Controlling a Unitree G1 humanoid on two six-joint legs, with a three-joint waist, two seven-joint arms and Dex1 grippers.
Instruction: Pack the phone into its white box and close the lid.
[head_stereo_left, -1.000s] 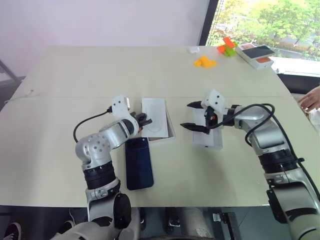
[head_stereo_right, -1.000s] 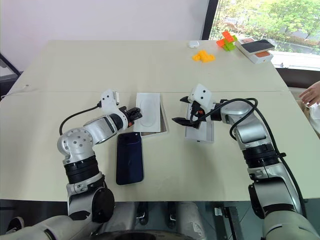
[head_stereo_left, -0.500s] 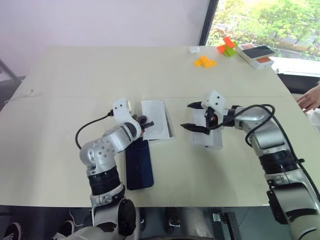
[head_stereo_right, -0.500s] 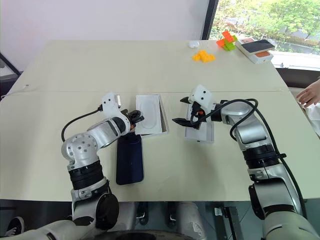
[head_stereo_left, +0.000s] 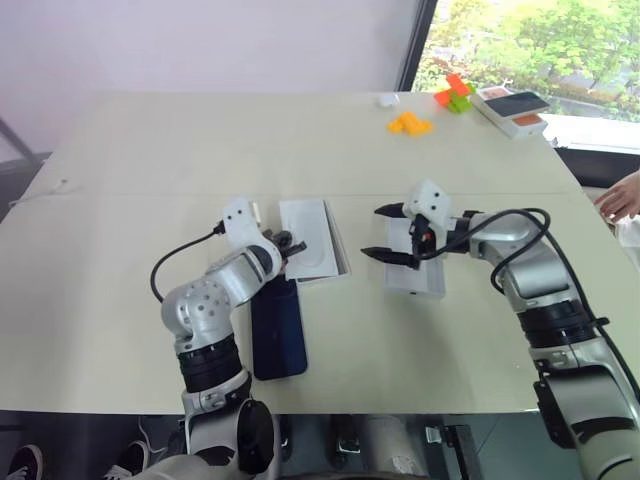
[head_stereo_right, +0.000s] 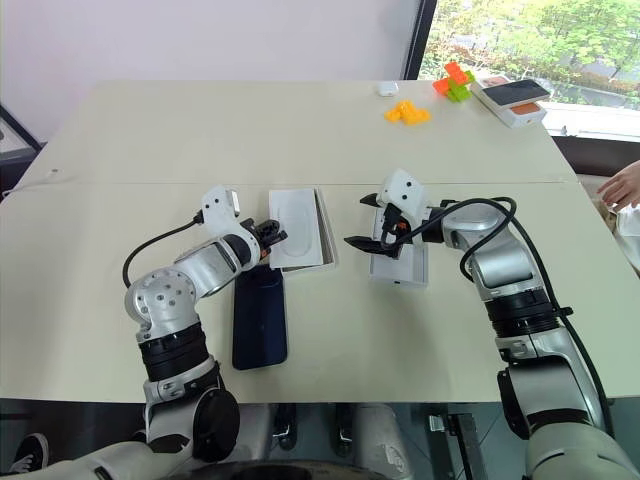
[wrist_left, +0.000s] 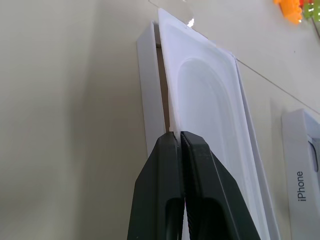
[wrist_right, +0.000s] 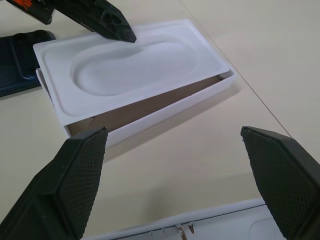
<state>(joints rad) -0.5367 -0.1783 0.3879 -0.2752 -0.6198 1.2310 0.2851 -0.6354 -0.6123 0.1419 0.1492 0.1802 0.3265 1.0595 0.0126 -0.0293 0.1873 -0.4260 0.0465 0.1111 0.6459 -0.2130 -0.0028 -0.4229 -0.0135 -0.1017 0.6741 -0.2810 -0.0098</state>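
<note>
The dark blue phone lies flat on the table near its front edge. Just beyond it sits the white box, with a white insert lying askew on top, one side raised off the rim. My left gripper is shut on the insert's left edge. The lid lies to the right, "iPhone" printed on its side. My right gripper hovers open over the lid's left end, holding nothing.
At the table's far right are orange blocks, green and orange blocks and a box with an orange and dark print. A small white object lies near them. A person's hand rests at the right edge.
My left elbow has swung to the right while the left gripper stayed at the insert's edge. The insert has turned slightly over the box. The right arm has not moved.
</note>
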